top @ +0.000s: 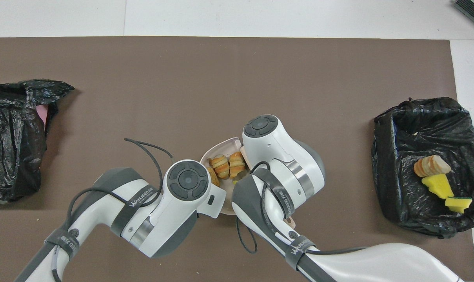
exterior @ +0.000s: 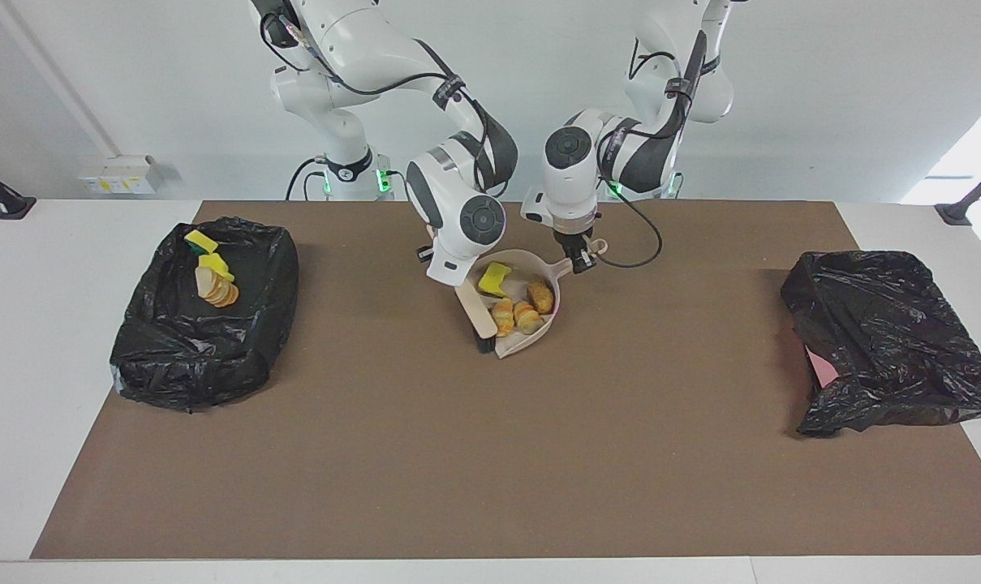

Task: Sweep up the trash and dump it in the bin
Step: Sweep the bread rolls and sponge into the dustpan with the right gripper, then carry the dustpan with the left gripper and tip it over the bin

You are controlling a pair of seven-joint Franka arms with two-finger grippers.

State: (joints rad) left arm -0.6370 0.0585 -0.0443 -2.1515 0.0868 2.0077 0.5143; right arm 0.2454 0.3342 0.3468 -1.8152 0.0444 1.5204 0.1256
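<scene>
The beige dustpan lies on the brown mat under both claws and holds the swept trash — a yellow sponge piece and three orange-brown bread chunks side by side. The left claw is clenched on the dustpan's handle at the robots' side of the pan. The right claw, its tips hidden under the wrist, grips the beige brush, whose bristled head rests at the pan's open mouth, touching the nearest chunk.

Toward the right arm's end of the tabletop, well apart from the right claw, stands a bin lined with a black bag — in it lie more yellow sponge pieces and sliced bread. Toward the left arm's end, a second black bag lies crumpled over something pink; what it holds cannot be told.
</scene>
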